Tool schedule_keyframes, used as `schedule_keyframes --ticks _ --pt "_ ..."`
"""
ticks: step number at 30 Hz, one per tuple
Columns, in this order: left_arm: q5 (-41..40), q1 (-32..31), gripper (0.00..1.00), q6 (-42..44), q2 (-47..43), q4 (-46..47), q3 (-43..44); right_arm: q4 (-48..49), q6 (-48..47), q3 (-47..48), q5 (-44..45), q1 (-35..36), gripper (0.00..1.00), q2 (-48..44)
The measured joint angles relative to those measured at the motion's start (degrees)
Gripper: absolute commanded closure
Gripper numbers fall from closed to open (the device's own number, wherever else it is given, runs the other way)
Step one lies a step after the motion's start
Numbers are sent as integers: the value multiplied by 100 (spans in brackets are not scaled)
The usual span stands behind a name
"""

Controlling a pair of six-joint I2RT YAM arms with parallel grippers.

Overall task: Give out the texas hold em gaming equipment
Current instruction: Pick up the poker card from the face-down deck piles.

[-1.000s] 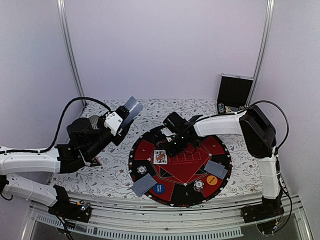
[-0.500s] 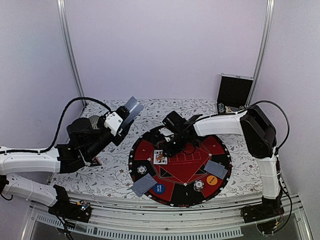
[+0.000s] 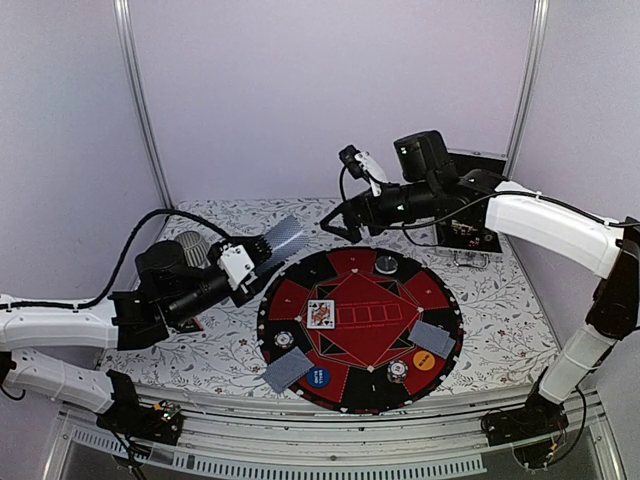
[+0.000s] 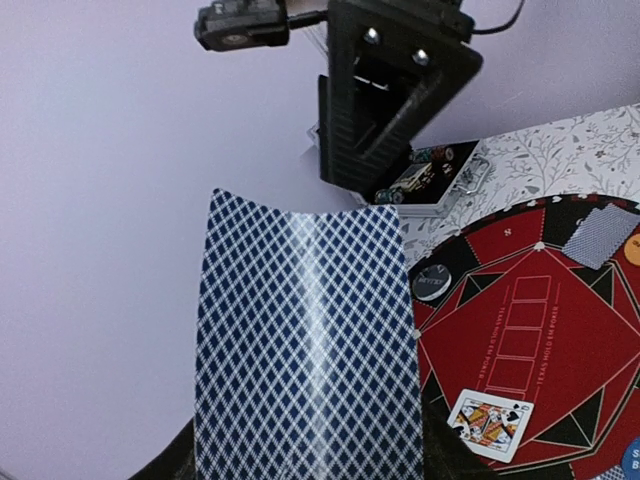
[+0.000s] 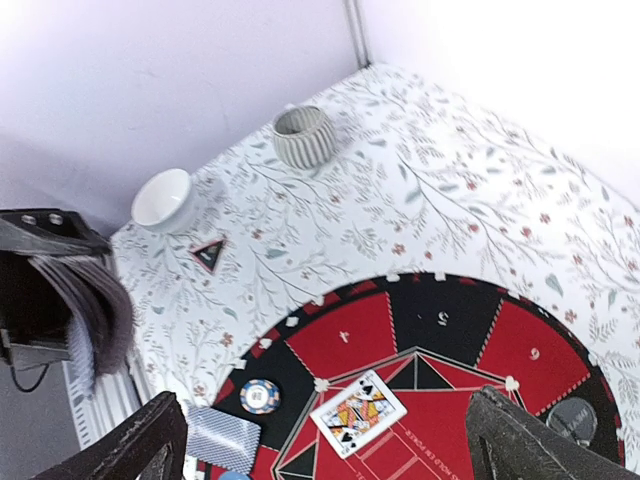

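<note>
My left gripper [image 3: 264,249] is part open around a stack of grey-blue-backed playing cards [image 3: 286,235], held tilted above the table's left side; the top card's back [image 4: 305,340] fills the left wrist view and hides the fingers. My right gripper [image 3: 341,222] hangs open and empty, high over the round mat's [image 3: 345,272] far edge. On the mat lie a face-up card [image 3: 320,314], two face-down cards [image 3: 288,370] [image 3: 432,338], two striped chips [image 3: 285,340] [image 3: 398,371], a blue disc [image 3: 318,377], an orange disc [image 3: 424,360] and a dark disc [image 3: 386,264].
A ribbed grey cup [image 5: 303,135], a white bowl [image 5: 163,199] and a small triangular marker [image 5: 208,253] stand on the flowered cloth left of the mat. The open black case [image 3: 470,185] with more chips sits at the back right, behind the right arm.
The right gripper has lifted off the mat's middle, swung up toward the back and opened. The left gripper with its cards has dipped slightly toward the mat.
</note>
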Motion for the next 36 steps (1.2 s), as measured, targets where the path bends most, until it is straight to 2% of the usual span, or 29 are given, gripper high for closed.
schedule_keyframes --ticks 5,10,18,28,32,34,36 --pt "341 -94 48 157 -90 -33 -72 533 -107 -251 -1058 76 1 -282" --pt "505 -142 48 284 -92 -57 -140 726 -179 -297 -1467 422 1 -70" --pt "608 -216 49 431 -166 -96 -212 704 -131 -37 -1405 546 1 555" --pt "584 -219 49 470 -177 -140 -236 485 -153 -11 -905 520 3 402" --pt "586 -219 49 468 -190 -136 -236 428 -188 -11 -846 492 9 262" --pt "584 -219 49 468 -190 -136 -236 407 -205 -11 -881 481 18 245" --pt "584 -219 49 466 -190 -138 -236 374 -225 -11 -970 481 33 245"
